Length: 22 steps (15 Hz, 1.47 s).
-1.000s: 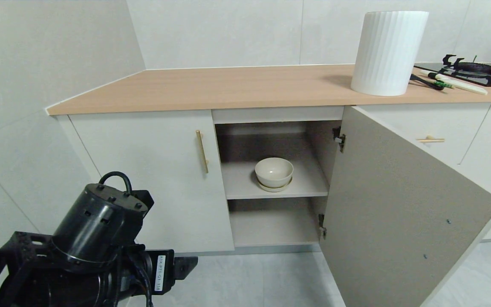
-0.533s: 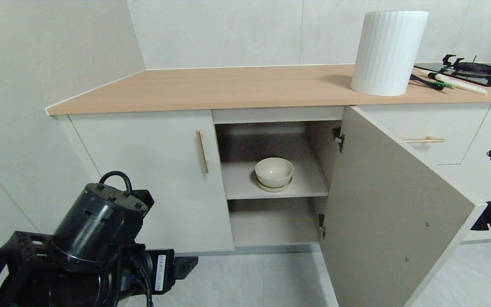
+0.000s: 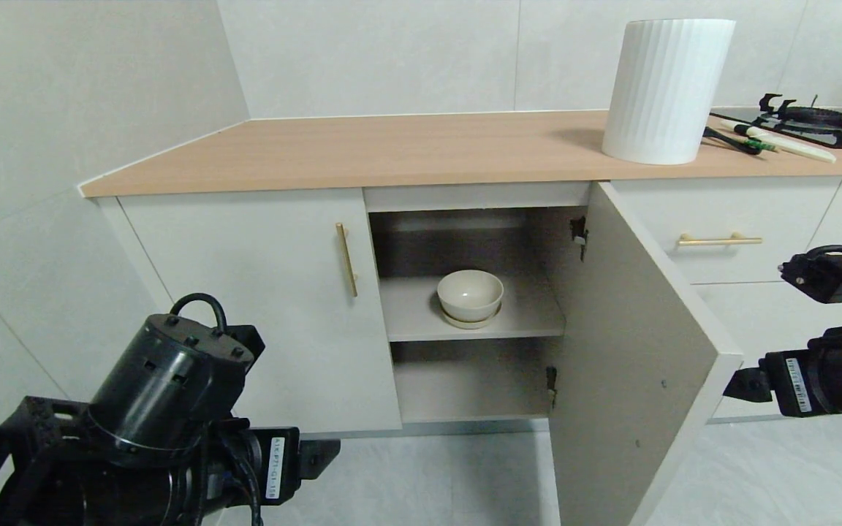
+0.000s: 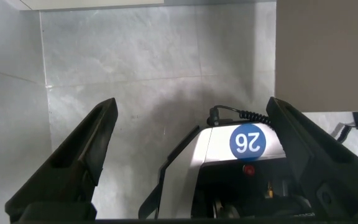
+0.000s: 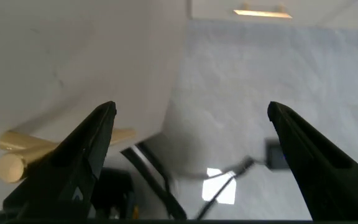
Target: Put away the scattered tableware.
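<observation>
A beige bowl (image 3: 470, 294) sits on a small plate (image 3: 471, 320) on the middle shelf (image 3: 414, 314) of the open cabinet. The cabinet door (image 3: 633, 351) stands part open, hinged at the right of the opening. My right arm (image 3: 823, 380) is just behind the door's outer face, at its free edge. In the right wrist view my right gripper (image 5: 191, 149) is open and holds nothing, with the door's gold handle (image 5: 17, 155) beside one finger. My left arm (image 3: 172, 424) hangs low at the left. My left gripper (image 4: 197, 155) is open over the floor.
On the wooden counter (image 3: 392, 150) stand a tall white ribbed container (image 3: 666, 88), utensils (image 3: 779, 142) and a gas hob (image 3: 816, 115). The left cabinet door (image 3: 260, 307) is closed. A drawer with a gold handle (image 3: 719, 239) lies to the right. Tiled floor (image 3: 450, 475) lies before the cabinet.
The cabinet door has swung leftward toward the opening. My right arm has come in from the right edge, following the door. The left arm and the bowl have not moved.
</observation>
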Tool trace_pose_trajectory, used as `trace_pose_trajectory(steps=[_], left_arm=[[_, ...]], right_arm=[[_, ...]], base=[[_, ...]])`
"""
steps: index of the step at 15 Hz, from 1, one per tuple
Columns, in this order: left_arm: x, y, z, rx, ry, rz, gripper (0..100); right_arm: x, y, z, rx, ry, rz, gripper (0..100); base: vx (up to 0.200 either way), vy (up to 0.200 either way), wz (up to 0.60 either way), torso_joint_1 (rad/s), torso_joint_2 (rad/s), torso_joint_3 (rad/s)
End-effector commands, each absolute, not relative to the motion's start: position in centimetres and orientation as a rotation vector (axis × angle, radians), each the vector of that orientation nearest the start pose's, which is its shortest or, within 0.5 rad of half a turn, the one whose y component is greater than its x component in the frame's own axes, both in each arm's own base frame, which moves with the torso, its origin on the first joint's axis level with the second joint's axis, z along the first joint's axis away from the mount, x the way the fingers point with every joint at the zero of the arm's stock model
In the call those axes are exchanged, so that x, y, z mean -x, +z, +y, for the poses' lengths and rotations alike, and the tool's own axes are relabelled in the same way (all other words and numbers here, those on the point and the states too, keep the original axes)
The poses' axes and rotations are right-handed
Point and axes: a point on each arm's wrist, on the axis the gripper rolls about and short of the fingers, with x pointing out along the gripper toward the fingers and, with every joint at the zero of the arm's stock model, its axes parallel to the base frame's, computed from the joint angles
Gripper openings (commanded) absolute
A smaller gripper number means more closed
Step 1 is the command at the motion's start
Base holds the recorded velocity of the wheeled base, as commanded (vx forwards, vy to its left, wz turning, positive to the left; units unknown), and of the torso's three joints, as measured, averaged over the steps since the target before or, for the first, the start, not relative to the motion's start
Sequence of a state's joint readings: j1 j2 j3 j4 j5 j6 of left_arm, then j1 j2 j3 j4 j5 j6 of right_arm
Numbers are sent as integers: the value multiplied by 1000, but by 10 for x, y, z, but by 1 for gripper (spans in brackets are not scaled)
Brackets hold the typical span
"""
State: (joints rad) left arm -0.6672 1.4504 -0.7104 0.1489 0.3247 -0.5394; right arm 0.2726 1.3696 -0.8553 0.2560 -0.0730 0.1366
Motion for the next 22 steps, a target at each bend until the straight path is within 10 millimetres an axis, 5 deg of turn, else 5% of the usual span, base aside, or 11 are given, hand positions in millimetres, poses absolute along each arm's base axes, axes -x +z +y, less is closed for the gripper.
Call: trace_pose_trajectory(steps=[1,8,14,22], left_arm=[[-168,157,-123,82,-97,836,100],[-167,158,-122,85,-97,832,100],[-161,172,-117,126,-113,765,100],[-165,173,-116,151,-109,732,100]], right_arm=[[-196,192,67,-10,180,771,100],[-213,186,108,-75,287,732,100],[-270,188,153,-55,367,729,100],[-296,165,171,-127,395,737,100]], base=[[0,0,0,0,0,0],[0,0,0,0,0,0],[0,0,0,0,0,0],[0,0,0,0,0,0]])
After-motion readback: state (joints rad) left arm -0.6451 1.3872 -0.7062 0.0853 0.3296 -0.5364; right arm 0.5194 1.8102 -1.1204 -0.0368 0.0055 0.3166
